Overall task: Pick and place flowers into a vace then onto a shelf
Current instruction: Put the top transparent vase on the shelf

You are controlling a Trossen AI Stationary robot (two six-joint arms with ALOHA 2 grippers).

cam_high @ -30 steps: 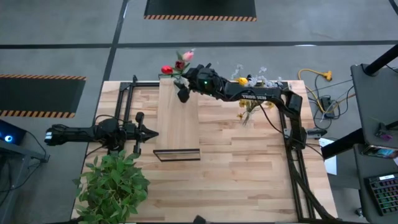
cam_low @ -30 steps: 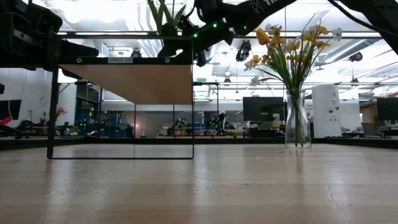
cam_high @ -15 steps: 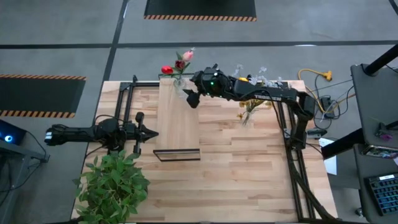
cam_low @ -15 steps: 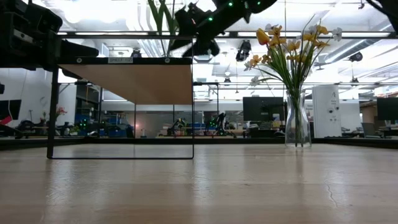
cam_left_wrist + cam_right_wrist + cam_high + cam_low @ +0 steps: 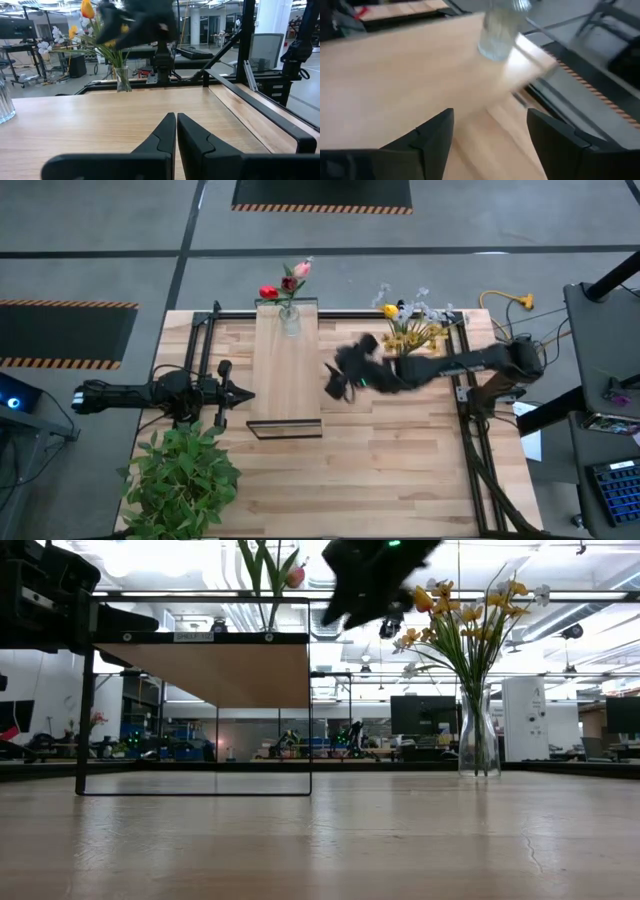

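A clear glass vase with red and pink tulips stands upright on the far end of the shelf, a light-wood board on a black frame. The wrist view shows its glass base on the board. A second glass vase with yellow flowers stands on the table at the far right. My right gripper hovers open and empty above the table, just right of the shelf. My left gripper rests shut at the shelf's left side.
A bushy green leafy plant stands at the table's near left corner. Black metal rails run along the table's left and right sides. Bare wood lies between the shelf and the right rail.
My right gripper has drawn back from the tulip vase on the shelf, swinging fast toward the table's near edge and right. It is now off the board's right side. The vase stays upright on the far end of the shelf.
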